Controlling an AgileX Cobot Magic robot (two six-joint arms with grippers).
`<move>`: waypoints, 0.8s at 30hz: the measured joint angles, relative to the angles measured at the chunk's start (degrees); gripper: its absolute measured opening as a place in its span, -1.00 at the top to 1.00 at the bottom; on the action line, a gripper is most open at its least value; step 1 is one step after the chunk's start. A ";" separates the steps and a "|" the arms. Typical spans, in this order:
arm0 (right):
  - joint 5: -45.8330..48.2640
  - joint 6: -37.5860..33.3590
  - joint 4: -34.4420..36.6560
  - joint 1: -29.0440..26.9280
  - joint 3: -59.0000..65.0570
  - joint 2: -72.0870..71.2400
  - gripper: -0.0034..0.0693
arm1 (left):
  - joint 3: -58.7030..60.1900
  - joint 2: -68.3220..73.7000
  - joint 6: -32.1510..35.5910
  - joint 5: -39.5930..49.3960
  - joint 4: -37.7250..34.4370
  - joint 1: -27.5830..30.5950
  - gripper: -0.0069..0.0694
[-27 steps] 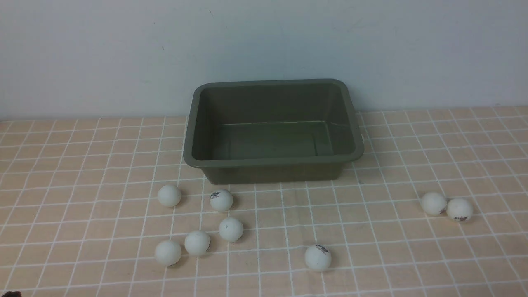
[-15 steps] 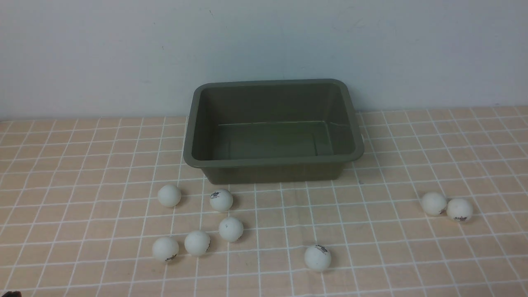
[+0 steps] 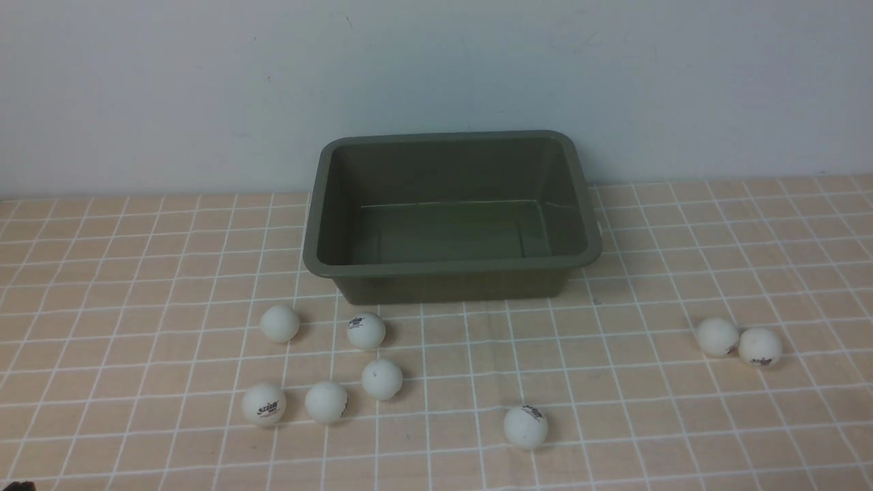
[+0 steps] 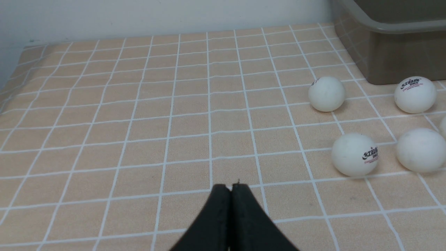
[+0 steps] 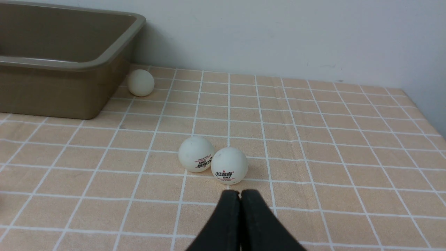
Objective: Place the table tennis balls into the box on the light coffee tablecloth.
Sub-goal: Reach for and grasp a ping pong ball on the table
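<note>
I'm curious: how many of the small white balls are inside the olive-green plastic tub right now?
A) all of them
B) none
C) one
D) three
B: the front view looks straight into the olive-green plastic tub and shows only its bare floor, while the small white balls in sight lie outside it on the peach-beige checked cloth.
</note>
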 joint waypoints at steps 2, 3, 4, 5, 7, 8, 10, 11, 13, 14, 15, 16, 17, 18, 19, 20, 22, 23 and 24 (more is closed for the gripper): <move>0.00 0.00 0.00 0.00 0.00 0.00 0.96 | 0.00 0.00 0.00 0.00 0.00 0.00 1.00; 0.00 0.00 0.00 0.00 0.00 0.00 0.96 | 0.00 0.00 0.00 0.00 0.00 0.00 1.00; 0.00 0.00 0.00 0.00 0.00 0.00 0.96 | 0.00 0.00 0.00 0.00 0.00 0.00 1.00; 0.00 0.00 0.00 0.00 0.00 0.00 0.96 | 0.00 0.00 0.00 0.00 0.00 0.00 1.00; 0.00 0.00 0.00 0.00 0.00 0.00 0.96 | 0.00 0.00 0.00 0.00 0.00 0.00 1.00; 0.00 0.00 0.00 0.00 0.00 0.00 0.96 | 0.00 0.00 0.00 0.00 0.00 0.00 1.00; 0.00 0.00 0.00 0.00 0.00 0.00 0.96 | 0.00 0.00 0.00 0.00 0.00 0.00 1.00; 0.00 0.00 0.00 0.00 0.00 0.00 0.96 | 0.00 0.00 0.00 0.00 0.00 0.00 1.00; 0.00 0.00 0.00 0.00 0.00 0.00 0.96 | 0.00 0.00 0.00 0.00 0.00 0.00 1.00; 0.00 0.00 0.00 0.00 0.00 0.00 0.96 | 0.00 0.00 0.00 0.00 0.00 0.00 1.00; 0.00 0.00 0.00 0.00 0.00 0.00 0.96 | 0.00 0.00 0.00 0.00 0.00 0.00 1.00; 0.00 0.00 0.23 0.00 0.00 0.00 0.96 | 0.00 0.00 0.00 0.00 -0.09 0.00 1.00; 0.05 0.29 1.12 0.00 0.00 0.00 0.96 | 0.00 0.00 -0.17 0.00 -0.60 0.00 1.00; 0.05 0.67 2.59 0.00 0.00 0.00 0.96 | 0.00 0.00 -0.60 -0.07 -1.58 0.00 1.00; 0.12 1.10 4.66 0.00 0.00 0.00 0.96 | 0.00 0.00 -1.30 -0.18 -2.94 0.00 1.00; 0.12 1.22 5.69 0.00 0.00 0.00 0.96 | 0.00 0.00 -1.44 -0.18 -3.57 0.00 1.00; 0.45 2.94 12.84 0.00 0.00 0.00 0.96 | 0.00 0.00 -3.29 -0.20 -7.78 0.00 1.00; 0.59 3.50 15.80 0.00 0.00 0.00 0.96 | 0.00 0.00 -4.31 -0.30 -10.13 0.00 1.00; 0.66 3.96 19.63 0.00 0.00 0.00 0.96 | -0.05 0.00 -5.09 -0.35 -12.16 0.00 1.00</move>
